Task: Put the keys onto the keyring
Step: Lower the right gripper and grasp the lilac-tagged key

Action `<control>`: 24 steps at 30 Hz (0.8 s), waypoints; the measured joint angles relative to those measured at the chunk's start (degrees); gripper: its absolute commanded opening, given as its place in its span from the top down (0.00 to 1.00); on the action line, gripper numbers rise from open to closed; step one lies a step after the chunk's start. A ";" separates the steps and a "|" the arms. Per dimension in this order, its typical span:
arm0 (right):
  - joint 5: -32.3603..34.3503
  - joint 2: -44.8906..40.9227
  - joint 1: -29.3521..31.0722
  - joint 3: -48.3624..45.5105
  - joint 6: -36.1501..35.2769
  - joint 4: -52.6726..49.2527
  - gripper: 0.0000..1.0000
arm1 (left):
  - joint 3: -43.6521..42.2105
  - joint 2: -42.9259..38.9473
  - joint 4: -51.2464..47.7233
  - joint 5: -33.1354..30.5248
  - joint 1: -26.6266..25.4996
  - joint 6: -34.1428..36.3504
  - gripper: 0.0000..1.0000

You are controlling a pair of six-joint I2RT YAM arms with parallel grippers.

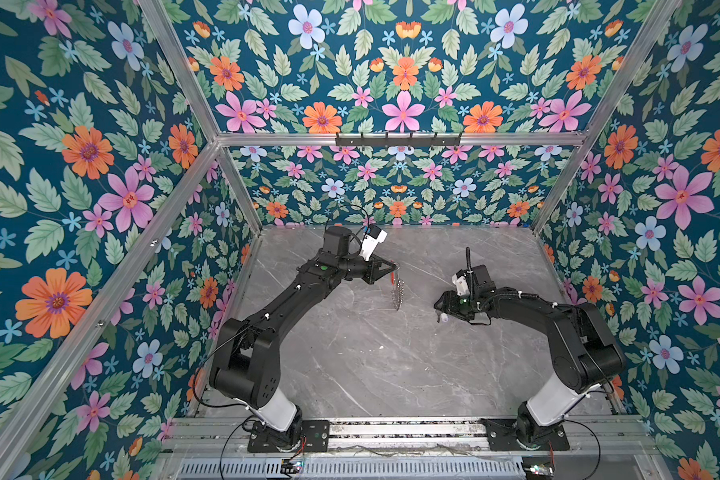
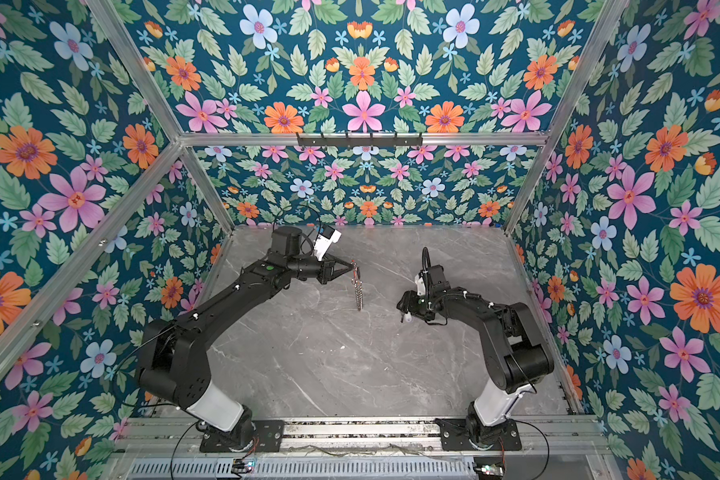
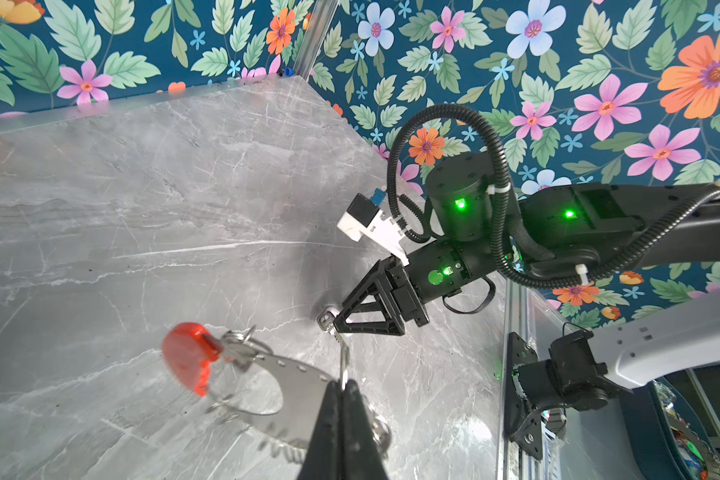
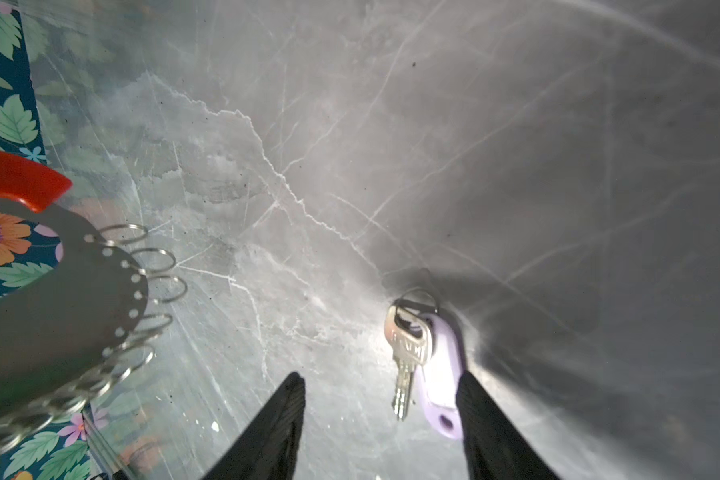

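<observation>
There is one desk (image 1: 391, 365) and two grippers: the left gripper (image 1: 393, 266) and the right gripper (image 4: 379, 382). One keyring (image 4: 59, 299) has one red section (image 4: 17, 178) and at least five small silver rings (image 4: 156, 259); further ones blur together uncounted. There is one key (image 4: 408, 345) and one lavender tag (image 4: 441, 374).

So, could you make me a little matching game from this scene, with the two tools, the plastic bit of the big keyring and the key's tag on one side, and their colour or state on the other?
Things:
1. left tool
2. right tool
3. plastic section of the keyring
4. tag beside the key

Colour or state:
A. pale lavender
B. open, with the key between its fingers
C. red
D. shut, pinching the keyring

Pairs: 1-D, 2-B, 3-C, 4-A
</observation>
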 measured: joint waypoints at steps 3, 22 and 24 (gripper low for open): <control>5.99 -1.46 1.81 2.12 -1.27 -2.91 0.54 | -0.31 -0.31 0.00 -0.13 -0.02 0.00 1.00; 25.29 11.96 11.04 19.10 -7.41 -21.20 0.75 | 0.07 -0.42 -0.04 -1.20 -0.66 -0.15 1.00; 25.79 12.52 11.04 19.45 -7.41 -21.66 0.76 | 0.07 -0.42 -0.07 -1.27 -0.70 -0.15 1.00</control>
